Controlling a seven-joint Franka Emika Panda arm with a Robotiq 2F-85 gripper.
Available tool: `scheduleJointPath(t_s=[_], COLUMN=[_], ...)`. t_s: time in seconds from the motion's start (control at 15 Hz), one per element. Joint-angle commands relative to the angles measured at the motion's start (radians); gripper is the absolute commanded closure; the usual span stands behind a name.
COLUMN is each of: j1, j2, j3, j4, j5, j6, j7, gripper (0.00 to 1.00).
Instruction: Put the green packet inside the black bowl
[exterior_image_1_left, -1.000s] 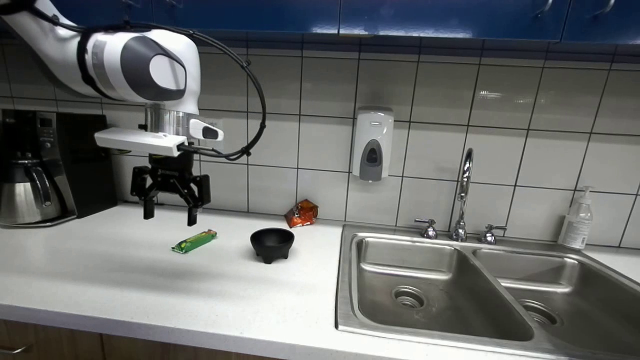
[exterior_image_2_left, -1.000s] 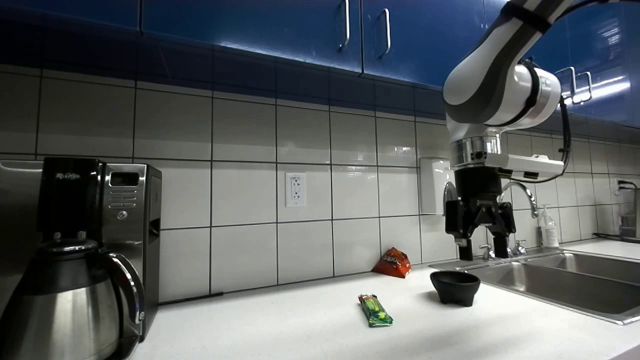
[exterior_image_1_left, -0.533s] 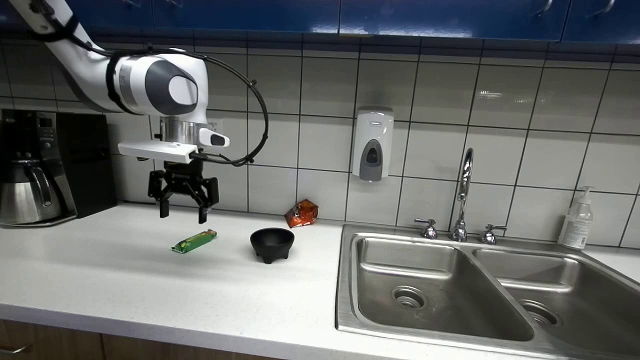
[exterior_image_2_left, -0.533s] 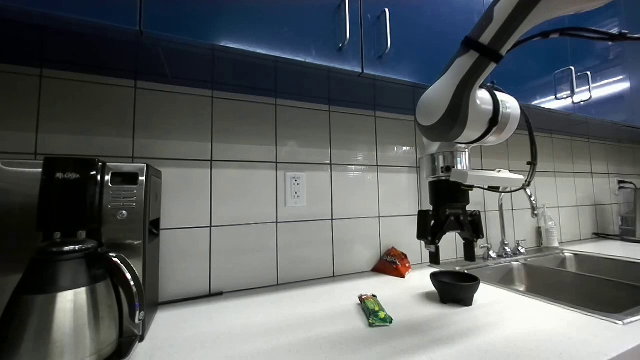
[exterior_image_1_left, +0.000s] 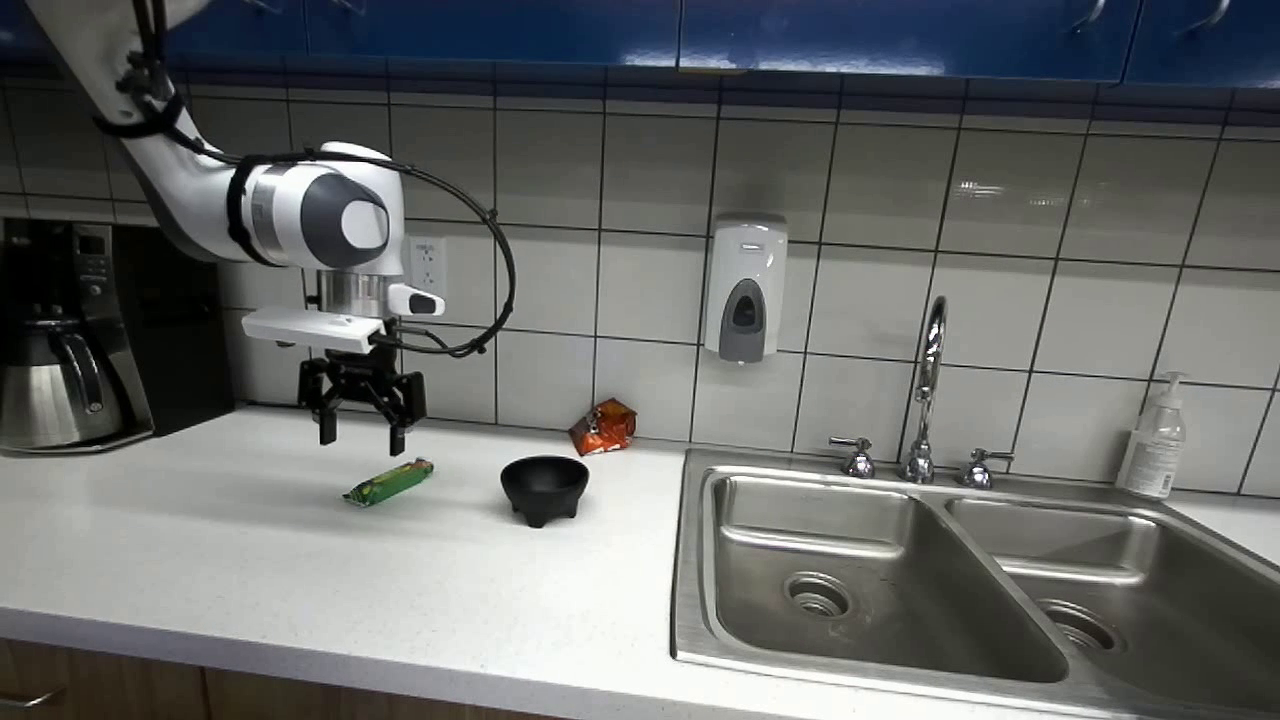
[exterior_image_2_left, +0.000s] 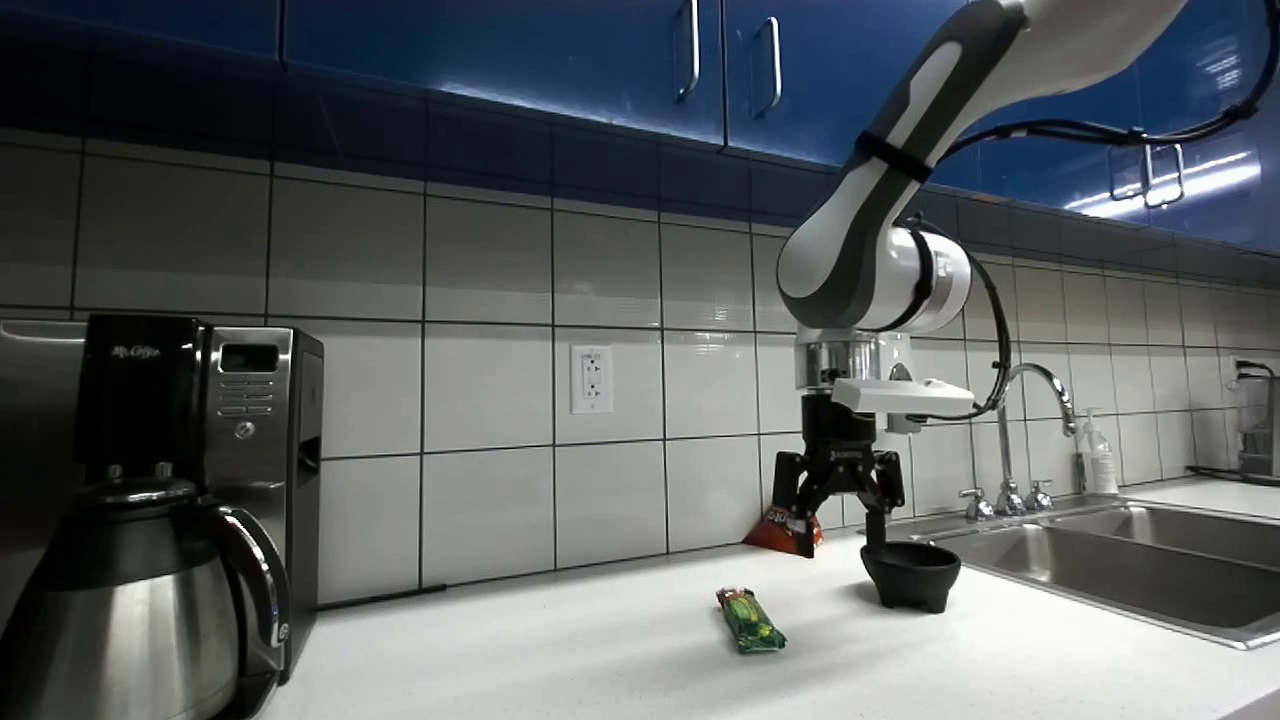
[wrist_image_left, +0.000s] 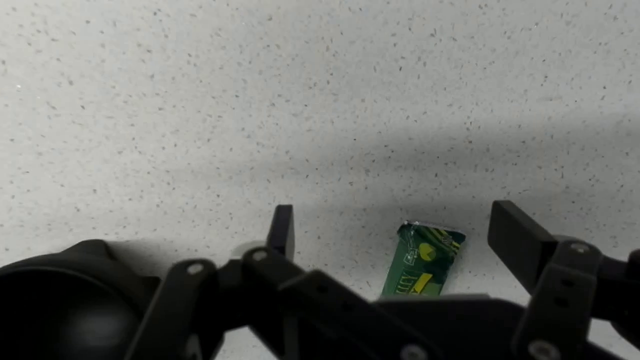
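Observation:
The green packet (exterior_image_1_left: 388, 483) lies flat on the white counter, and it also shows in an exterior view (exterior_image_2_left: 750, 620). In the wrist view, one end of the packet (wrist_image_left: 424, 257) shows between the fingers; the rest is hidden behind the gripper body. The black bowl (exterior_image_1_left: 543, 500) stands upright beside the packet, and shows in an exterior view (exterior_image_2_left: 910, 582) and at the lower left of the wrist view (wrist_image_left: 90, 280), looking empty. My gripper (exterior_image_1_left: 363, 442) is open and empty, above the counter near the packet; it shows in an exterior view (exterior_image_2_left: 842, 545) and the wrist view (wrist_image_left: 392, 220).
A red-orange bag (exterior_image_1_left: 604, 428) rests against the tiled wall behind the bowl. A steel double sink (exterior_image_1_left: 695, 570) with a faucet (exterior_image_1_left: 930, 390) lies beyond the bowl. A coffee maker (exterior_image_2_left: 200, 480) stands at the far end. Blue cabinets (exterior_image_1_left: 480, 35) hang above.
My gripper has moved lower and, in an exterior view, clearly leftward, toward the packet. It stays open. The packet and the bowl have not moved.

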Motion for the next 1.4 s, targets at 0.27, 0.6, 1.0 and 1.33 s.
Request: scheduleJointPath(t_s=[0.27, 0.6, 1.0, 1.33], j1=[0.011, 0.025, 0.051, 0.065], j2=[0.177, 0.264, 0.340, 0.390], j3=[0.017, 0.016, 0.010, -0.004], j4=[0.131, 0.190, 0.262, 0.303], j5=[0.009, 0.000, -0.006, -0.017], j6=[0.077, 0.113, 0.149, 0.173], j7=[0.073, 0.111, 0.158, 0.197], gripper=[0.00, 0.00, 0.00, 0.00])
